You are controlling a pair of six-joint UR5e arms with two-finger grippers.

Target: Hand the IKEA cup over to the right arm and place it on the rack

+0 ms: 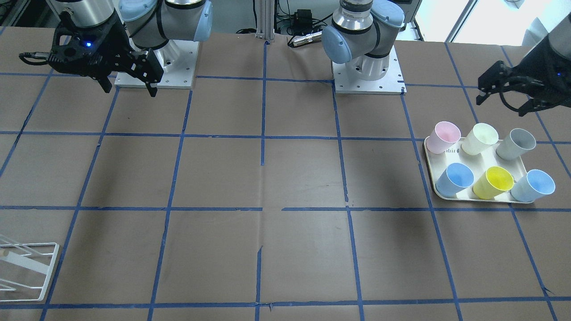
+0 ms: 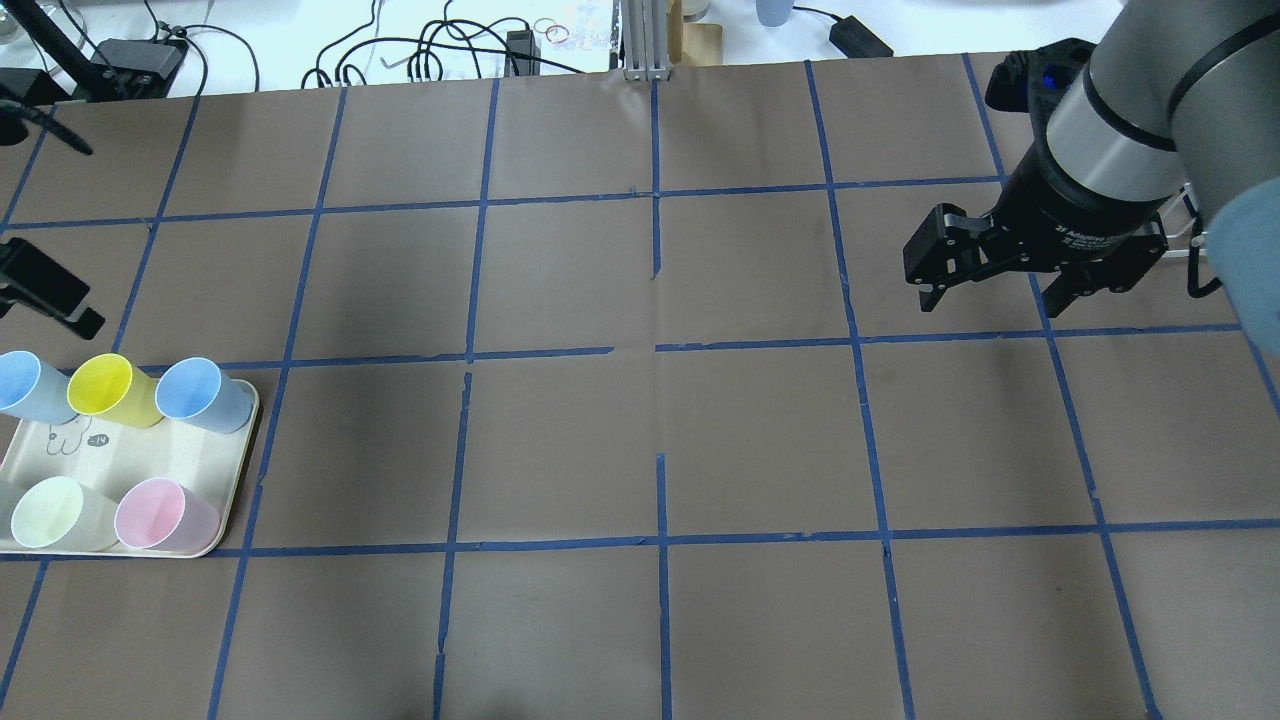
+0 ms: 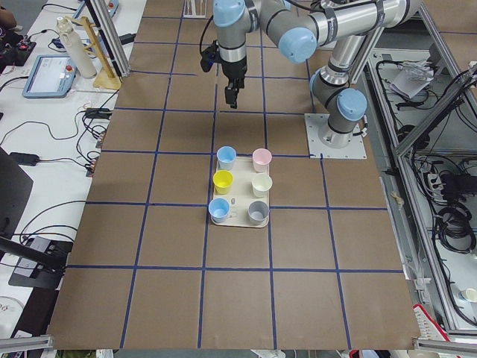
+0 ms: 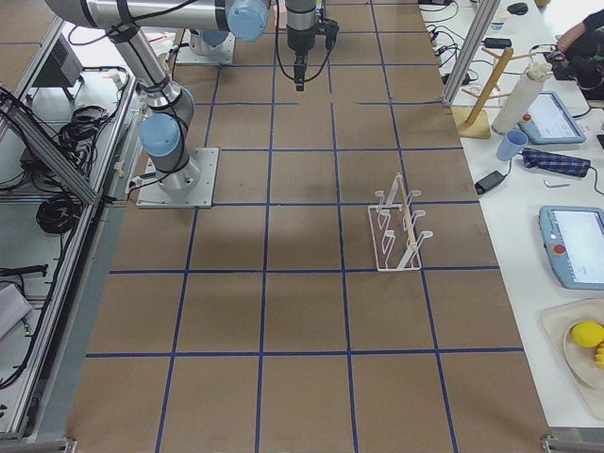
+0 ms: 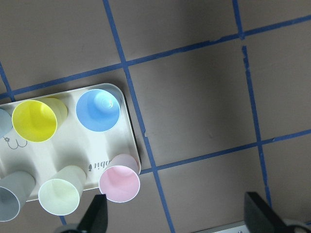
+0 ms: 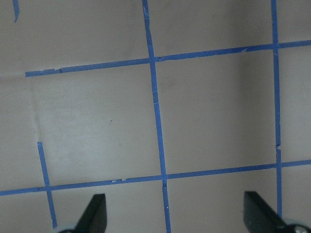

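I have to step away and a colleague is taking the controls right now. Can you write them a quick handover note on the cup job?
Left hand: open, empty, in the air near the tray, touching no cup.
Right hand: open, empty, raised over its own side of the table.
Grey cup: upright on the tray, in the row nearest the robot, at the outer corner.
Rack: on the table on the right arm's side, nothing on it.
Done: nothing yet.
Left: left hand grasps the grey cup, hands it to the right hand, which sets it on the rack.
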